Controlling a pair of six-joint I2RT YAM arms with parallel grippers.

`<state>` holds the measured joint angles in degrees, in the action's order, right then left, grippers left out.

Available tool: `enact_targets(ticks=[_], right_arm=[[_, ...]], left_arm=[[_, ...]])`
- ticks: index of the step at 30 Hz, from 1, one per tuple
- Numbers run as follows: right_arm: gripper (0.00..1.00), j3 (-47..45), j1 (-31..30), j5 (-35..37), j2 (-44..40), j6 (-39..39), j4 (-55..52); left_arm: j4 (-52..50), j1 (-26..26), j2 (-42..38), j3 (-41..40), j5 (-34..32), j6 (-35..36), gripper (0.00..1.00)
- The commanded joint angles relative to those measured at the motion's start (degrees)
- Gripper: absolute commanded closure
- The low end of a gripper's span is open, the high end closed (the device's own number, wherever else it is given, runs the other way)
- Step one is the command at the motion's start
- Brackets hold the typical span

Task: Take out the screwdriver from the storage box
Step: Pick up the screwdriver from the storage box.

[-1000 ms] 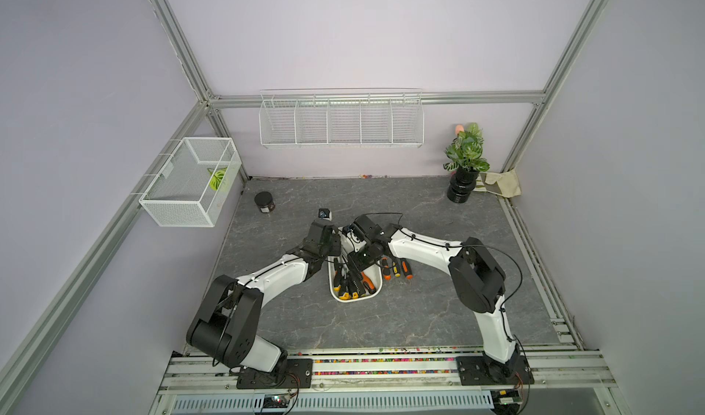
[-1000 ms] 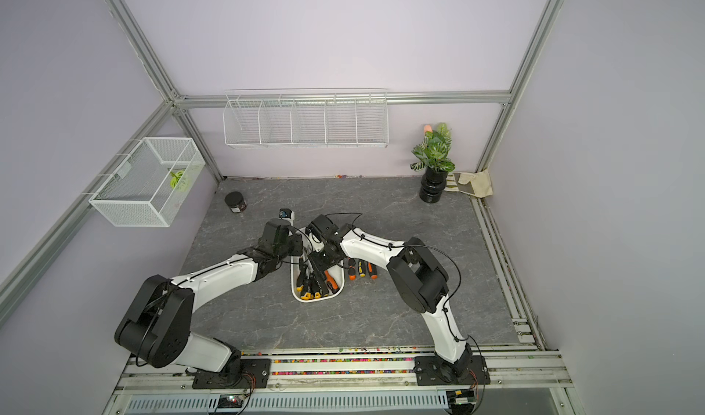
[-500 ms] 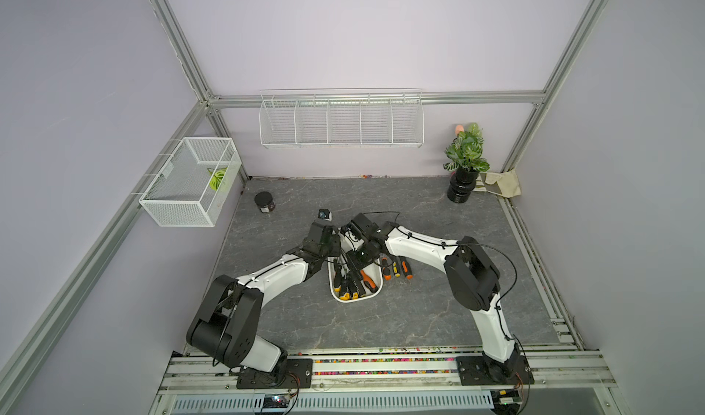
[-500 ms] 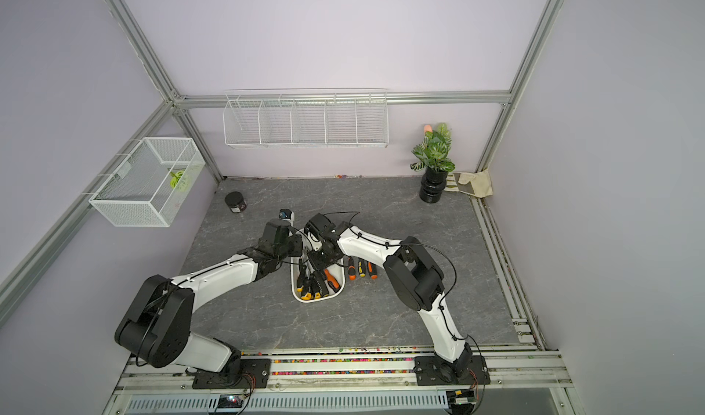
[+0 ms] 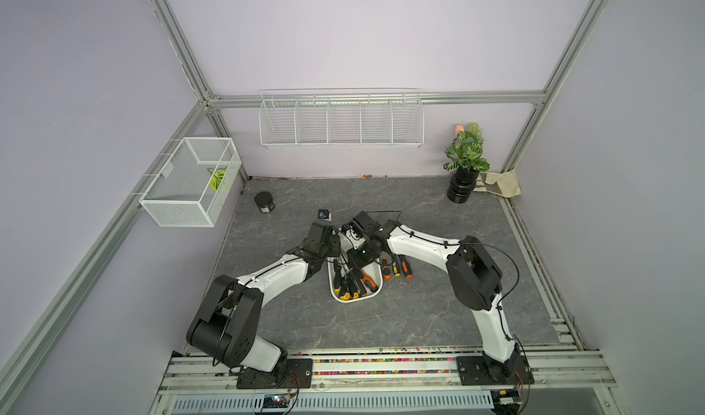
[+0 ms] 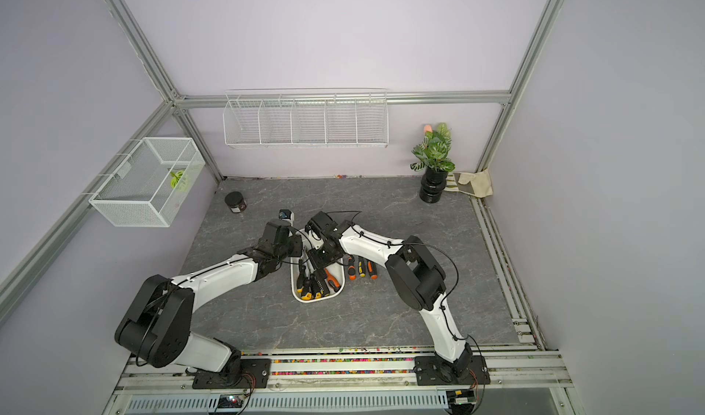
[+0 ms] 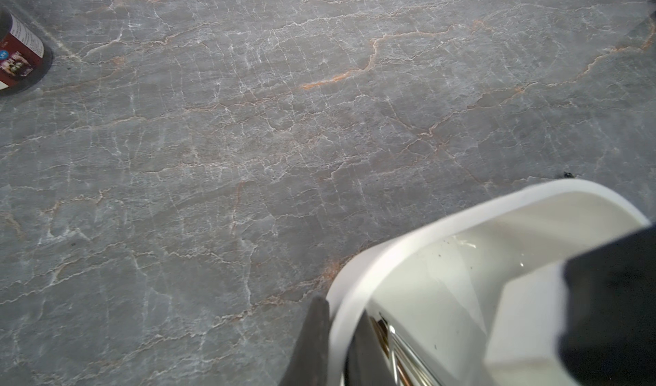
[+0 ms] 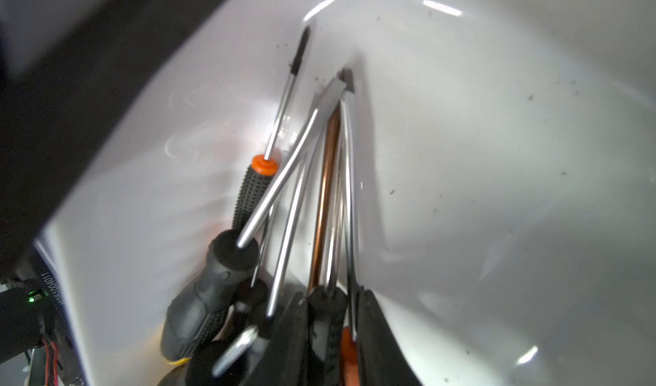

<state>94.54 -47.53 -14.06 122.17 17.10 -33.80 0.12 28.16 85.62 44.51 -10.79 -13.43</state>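
White storage box rim pinched by left gripper

Arms: two. Hands: two, left hand and right hand.
Storage box: one.
Loose screwdrivers on tabletop, just beside box: three, orange-and-black handles.
Shafts inside box, right wrist view: at least five; exact total unclear, handles overlap.
Screwdriver flanked by right hand: one.
Wire rack: one, five compartments.
Mesh basket: one, single green leaf-like item inside.
Dark jar: one.
Potted plant: one.
Beige cloth: one.
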Motion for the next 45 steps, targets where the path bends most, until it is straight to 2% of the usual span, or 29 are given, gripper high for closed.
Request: enact_targets(ticks=[1,21,35,45], right_arm=[[1.0,-2.3,0.8,1.2,-1.6,0.2,-2.2],[1.0,-9.4,1.9,2.7,-10.0,0.2,-0.2],[1.0,-13.3,2.6,-1.0,-16.5,2.0,3.6],[1.0,-19.1,4.3,0.0,-23.0,2.2,3.1]], left_arm=[[1.3,0.4,0.3,0.4,-0.6,0.4,1.0],[1.2,0.4,0.9,0.4,-0.6,-0.2,1.0],[1.3,0.4,1.0,0.4,-0.7,-0.4,1.0],[1.6,0.4,0.8,0.0,-0.8,-0.2,1.0]])
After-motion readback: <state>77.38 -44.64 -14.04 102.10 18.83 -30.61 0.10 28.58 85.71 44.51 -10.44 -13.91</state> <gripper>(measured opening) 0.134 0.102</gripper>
